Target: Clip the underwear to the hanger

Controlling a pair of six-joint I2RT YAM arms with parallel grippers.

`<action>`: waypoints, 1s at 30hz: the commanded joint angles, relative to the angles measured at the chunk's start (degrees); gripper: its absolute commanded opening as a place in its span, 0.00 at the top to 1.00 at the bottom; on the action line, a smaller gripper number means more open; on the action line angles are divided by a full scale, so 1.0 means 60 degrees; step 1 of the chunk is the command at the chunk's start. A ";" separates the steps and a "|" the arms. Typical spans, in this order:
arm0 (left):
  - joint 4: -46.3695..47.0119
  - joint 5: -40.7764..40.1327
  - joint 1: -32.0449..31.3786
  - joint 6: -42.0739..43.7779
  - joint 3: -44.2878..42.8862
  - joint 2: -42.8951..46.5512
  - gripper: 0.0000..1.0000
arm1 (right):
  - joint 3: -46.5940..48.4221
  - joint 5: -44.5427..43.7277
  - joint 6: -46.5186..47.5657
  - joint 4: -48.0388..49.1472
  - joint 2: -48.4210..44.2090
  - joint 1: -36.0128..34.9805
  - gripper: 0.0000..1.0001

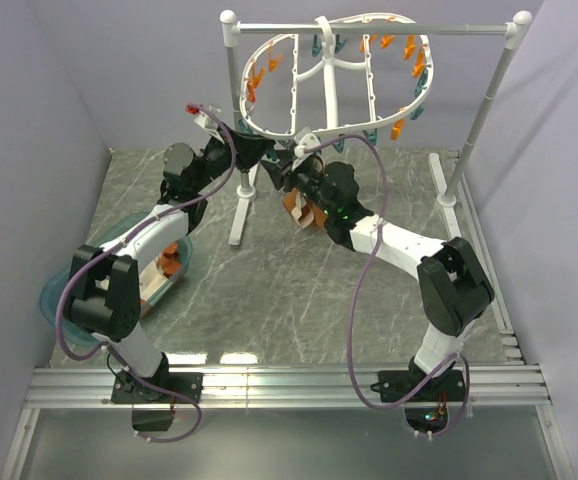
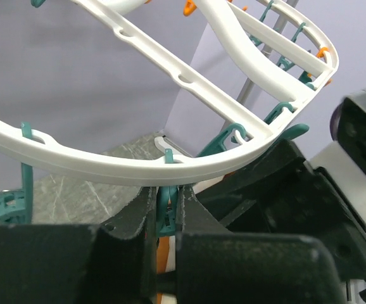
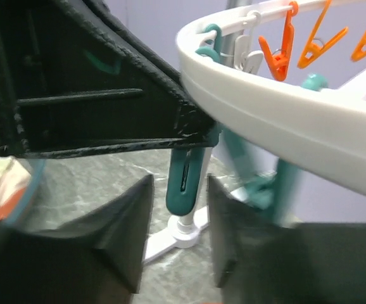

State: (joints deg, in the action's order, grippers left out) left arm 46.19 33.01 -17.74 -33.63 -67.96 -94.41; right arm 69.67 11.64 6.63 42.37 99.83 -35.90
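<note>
The white oval hanger hangs from the pole stand, ringed with teal and orange clothespins. My left gripper is at its near rim, shut on a teal clothespin hanging there. My right gripper faces it, open, with its fingers on either side of the same clothespin without touching it. The rust-orange underwear lies on the table below the two grippers. A strip of it shows under the clothespin. The clip does not hold it.
The grey-white pole stand carries the hanger; its foot is on the marble table under the clip. A teal basket with orange-and-white garments sits at the left. Walls close in left, right and behind.
</note>
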 commanded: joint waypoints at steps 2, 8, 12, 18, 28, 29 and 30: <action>0.0387 -0.0126 -0.0017 0.0067 -0.0450 0.0018 1.00 | -0.0288 0.0272 0.0095 -0.0044 -0.0876 -0.0037 0.41; 0.0167 -0.0083 -0.0047 0.0184 -0.0435 0.0047 1.00 | -0.0932 0.0958 0.0694 -0.0615 -0.1564 -0.0037 0.30; 0.0079 -0.0112 -0.0076 0.0214 -0.0450 0.0090 1.00 | -0.1312 0.2057 0.1530 -0.1492 -0.2135 -0.0037 0.28; -0.0096 -0.0244 -0.0149 0.0214 -0.0537 0.0120 1.00 | -0.1972 0.2135 0.1708 -0.2328 -0.3087 -0.0095 0.38; -0.0521 -0.0215 -0.0237 0.0184 -0.0655 0.0251 1.00 | -0.4651 0.1442 0.2432 -0.0326 -0.3265 -0.0462 0.53; -0.0550 -0.0185 -0.0252 0.0156 -0.0641 0.0237 1.00 | -0.4842 0.1589 0.2961 0.0228 -0.3163 -0.0433 0.53; -0.0565 -0.0113 -0.0252 0.0170 -0.0640 0.0252 1.00 | -0.5148 0.1764 0.3576 0.0480 -0.2959 -0.0418 0.51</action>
State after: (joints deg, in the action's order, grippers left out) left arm 41.76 31.62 -18.68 -33.45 -68.93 -94.45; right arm 41.56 20.51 19.31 35.81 80.58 -38.37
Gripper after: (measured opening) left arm 0.137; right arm 0.483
